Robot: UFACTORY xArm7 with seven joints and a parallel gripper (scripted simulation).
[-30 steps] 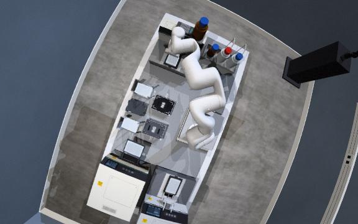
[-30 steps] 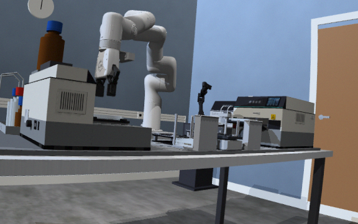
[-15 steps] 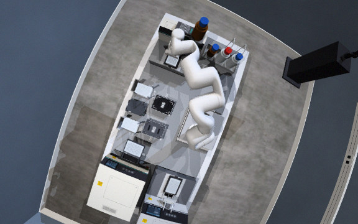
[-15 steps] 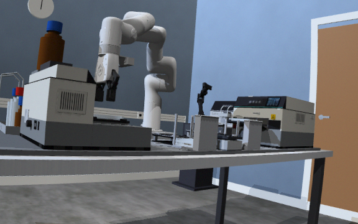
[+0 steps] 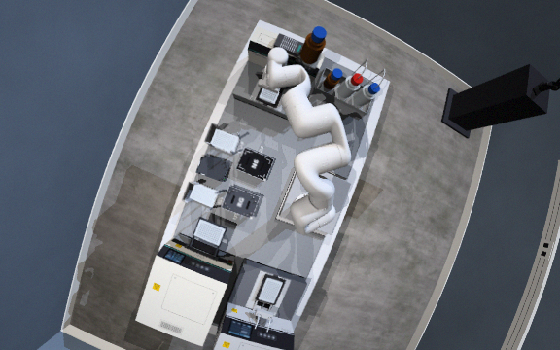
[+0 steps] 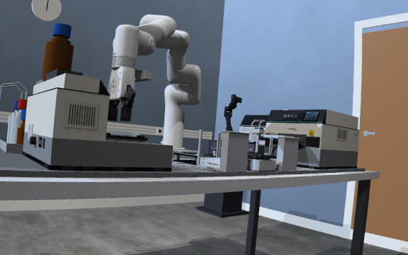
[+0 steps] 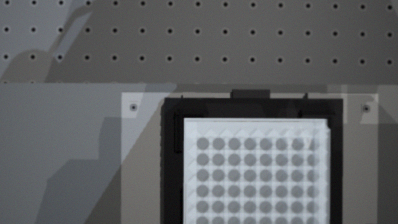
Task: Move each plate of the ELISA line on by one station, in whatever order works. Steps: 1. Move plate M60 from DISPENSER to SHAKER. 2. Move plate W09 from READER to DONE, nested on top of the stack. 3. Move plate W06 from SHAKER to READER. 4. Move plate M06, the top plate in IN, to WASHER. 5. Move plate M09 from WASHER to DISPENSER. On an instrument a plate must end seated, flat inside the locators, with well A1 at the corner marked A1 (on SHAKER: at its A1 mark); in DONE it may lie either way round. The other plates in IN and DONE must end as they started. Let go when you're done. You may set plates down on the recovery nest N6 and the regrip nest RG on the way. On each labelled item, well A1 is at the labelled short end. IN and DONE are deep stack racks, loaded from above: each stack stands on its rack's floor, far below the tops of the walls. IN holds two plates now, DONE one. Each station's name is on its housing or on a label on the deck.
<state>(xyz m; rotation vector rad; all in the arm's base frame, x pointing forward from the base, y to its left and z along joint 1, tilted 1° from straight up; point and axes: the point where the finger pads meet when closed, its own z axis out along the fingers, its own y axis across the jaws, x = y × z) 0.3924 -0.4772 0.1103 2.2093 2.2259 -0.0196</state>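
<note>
A white well plate (image 5: 268, 96) (image 7: 255, 170) sits in a black nest frame (image 7: 170, 165) on the deck of the instrument with the big brown bottle (image 5: 313, 46) (image 6: 58, 51), at the far end of the bench. My gripper (image 6: 120, 115) hangs open and empty straight above this plate, some way over it; its fingers do not show in the wrist view. Other white plates lie on the tray of the large cream instrument (image 5: 208, 231), on the instrument at the near end (image 5: 269, 290), and in two racks (image 5: 225, 140) (image 5: 203, 194). No plate labels are readable.
The instrument's tall housing (image 6: 66, 117) stands close beside the gripper. Small capped bottles (image 5: 356, 80) stand in a wire rack behind the arm. Two dark nests (image 5: 256, 163) (image 5: 242, 200) lie mid-bench. A dark station (image 5: 214, 166) sits between the racks. Rack walls (image 6: 233, 150) stand tall.
</note>
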